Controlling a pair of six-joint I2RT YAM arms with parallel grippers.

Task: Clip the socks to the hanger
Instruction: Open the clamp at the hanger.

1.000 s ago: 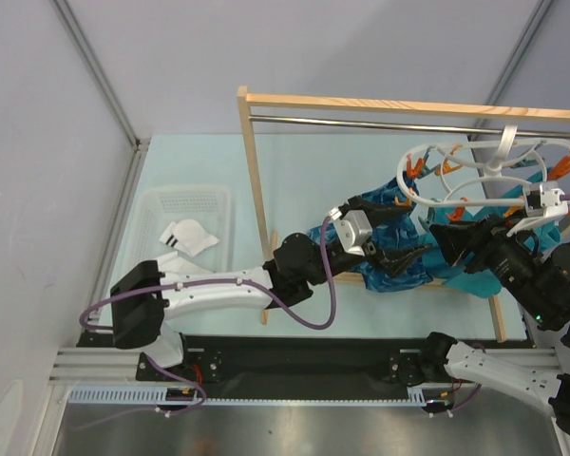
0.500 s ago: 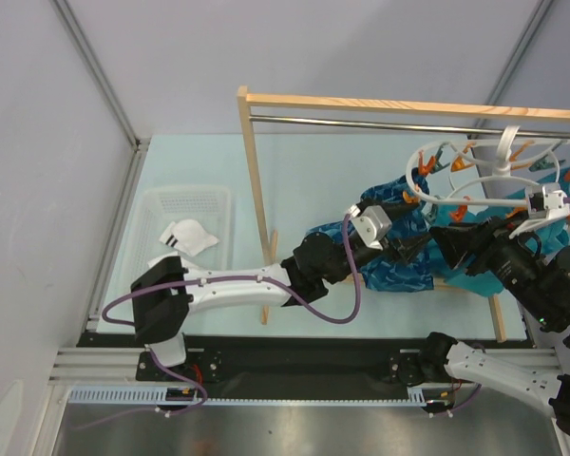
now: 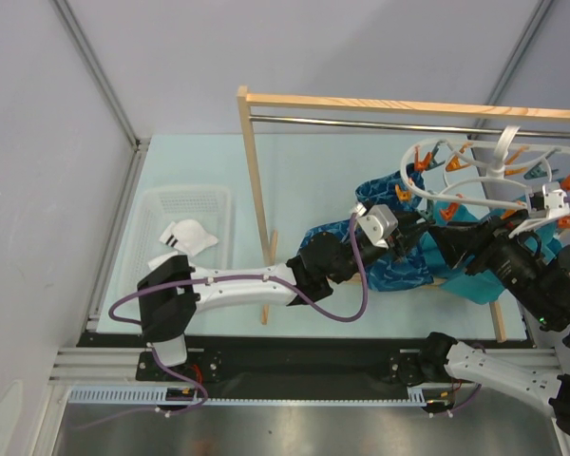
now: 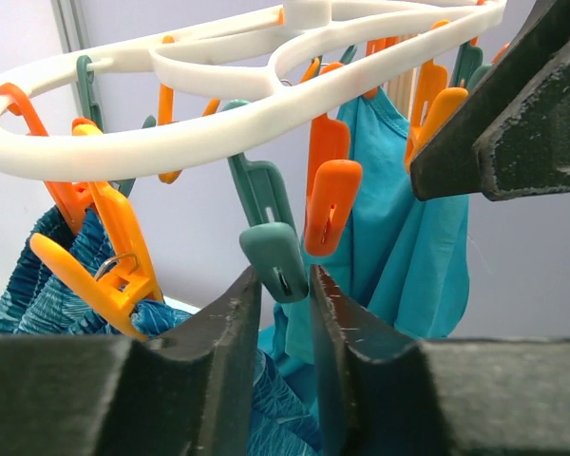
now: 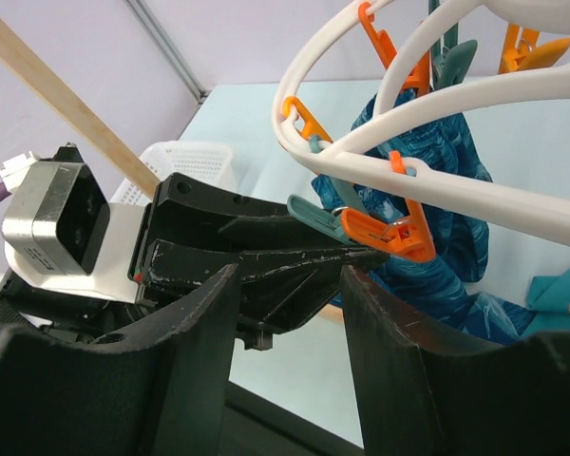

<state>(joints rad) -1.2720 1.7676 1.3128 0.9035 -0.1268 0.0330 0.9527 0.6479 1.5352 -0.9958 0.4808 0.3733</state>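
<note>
Socks [image 3: 192,235] lie in the white basket [image 3: 218,204] while two claws meet under the hanger [image 4: 171,147].
We see the left claw [image 4: 283,282] with its fingers nearly together and only a narrow slot between them. A teal clip [image 4: 274,256] has its end at the slot's mouth, and we cannot tell whether it is pinched. An orange clip [image 4: 331,204] hangs just beside it. The right claw [image 5: 290,275] stands wide apart, empty, facing the left one at close quarters. A blue patterned cloth [image 3: 399,266] and a teal garment [image 4: 399,237] crowd the space under the ring, well apart from the basket at the counter's [image 3: 304,180] left.
</note>
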